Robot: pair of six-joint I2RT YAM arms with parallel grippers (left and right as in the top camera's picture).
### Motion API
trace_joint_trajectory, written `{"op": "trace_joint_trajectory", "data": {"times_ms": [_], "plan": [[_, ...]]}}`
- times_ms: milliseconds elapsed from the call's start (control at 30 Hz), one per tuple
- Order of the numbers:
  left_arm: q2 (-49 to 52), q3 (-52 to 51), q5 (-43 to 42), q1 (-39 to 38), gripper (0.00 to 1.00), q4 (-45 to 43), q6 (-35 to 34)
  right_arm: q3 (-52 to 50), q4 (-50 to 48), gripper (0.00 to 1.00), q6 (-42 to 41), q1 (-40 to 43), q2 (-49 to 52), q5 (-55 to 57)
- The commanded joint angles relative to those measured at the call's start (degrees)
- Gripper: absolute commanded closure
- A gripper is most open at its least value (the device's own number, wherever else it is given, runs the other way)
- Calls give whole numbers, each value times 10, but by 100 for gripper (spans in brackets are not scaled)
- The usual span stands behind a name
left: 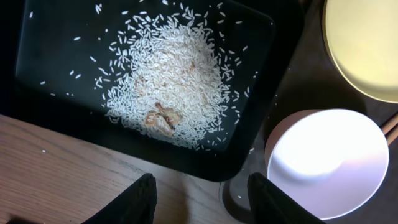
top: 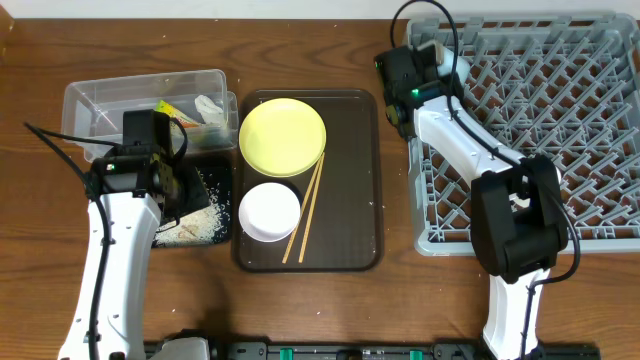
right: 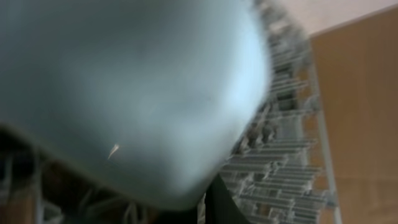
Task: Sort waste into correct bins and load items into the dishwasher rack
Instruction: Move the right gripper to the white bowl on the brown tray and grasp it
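Light blue bowl (right: 124,93) clamped in right gripper (top: 415,65) at dishwasher rack (top: 560,120) edge, table's far-right corner; left gripper (left: 202,202) part open, empty, above rice (left: 168,81) in black tray (left: 50,68); white bowl (left: 326,162) just beside.

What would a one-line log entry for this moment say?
left tool: open, empty, by black tray of rice | right tool: holding light blue bowl over rack | yellow plate, white bowl, chopsticks: on brown tray

Yellow plate (top: 282,136) above white bowl (top: 269,211) at centre, chopsticks (top: 305,218) alongside; rice (left: 174,68) heaped in black tray (left: 50,74); light blue bowl (right: 124,93) against grey rack (right: 280,149).
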State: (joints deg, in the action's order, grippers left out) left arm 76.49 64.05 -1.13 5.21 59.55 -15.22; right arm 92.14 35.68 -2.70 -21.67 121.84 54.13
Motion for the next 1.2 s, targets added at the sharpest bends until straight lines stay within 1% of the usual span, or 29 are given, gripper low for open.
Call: {"op": "trace_joint_trajectory", "data": {"times_ms": [0, 100, 200, 267, 300, 333, 367, 400, 433, 500, 567, 633, 700, 767, 1000, 1067, 1167], "plan": [[-4, -1, 2, 2, 50, 0, -3, -4, 44, 99, -119, -1, -36, -54], [-4, -1, 2, 2, 50, 0, -3, -4, 82, 98, -134, 0, -67, -101], [-4, -1, 2, 2, 50, 0, -3, -4, 101, 81, -134, -2, -101, -126], [-4, -1, 3, 2, 50, 2, -3, -4, 107, 74, -133, -2, -131, -139], [-4, -1, 3, 2, 50, 3, -3, -4, 107, 66, -133, -2, -145, -153], [-4, -1, 3, 2, 49, 4, -3, -4, 107, 57, -133, -3, -161, -176], [-4, -1, 3, 2, 49, 5, -3, -4, 104, 50, -133, -3, -181, -220], [-4, -1, 3, 2, 49, 6, -3, -4, 103, 48, -130, -4, -189, -246], [-4, -1, 3, 2, 45, 7, -3, -4, 103, 47, -129, -5, -200, -290], [-4, -1, 3, 2, 43, 11, -3, -4, 104, 46, -129, -5, -217, -403], [-4, -1, 4, 2, 39, 14, -8, -4, 104, 45, -123, -6, -221, -518], [-4, -1, 26, 3, 38, 23, -34, -4, 105, 45, -102, -9, -218, -634], [-4, -1, 65, 6, 36, 39, -71, -5, 114, 45, -88, -20, -212, -708], [-4, -1, 81, 18, 32, 54, -89, -5, 129, 45, -88, -37, -203, -734], [-4, -1, 80, 74, 25, 64, -91, -5, 170, 45, -88, -120, -154, -743], [-4, -1, 80, 82, 25, 64, -91, -5, 173, 45, -90, -147, -136, -742], [-4, -1, 80, 85, 24, 64, -91, -5, 168, 46, -114, -184, -106, -734]]}}
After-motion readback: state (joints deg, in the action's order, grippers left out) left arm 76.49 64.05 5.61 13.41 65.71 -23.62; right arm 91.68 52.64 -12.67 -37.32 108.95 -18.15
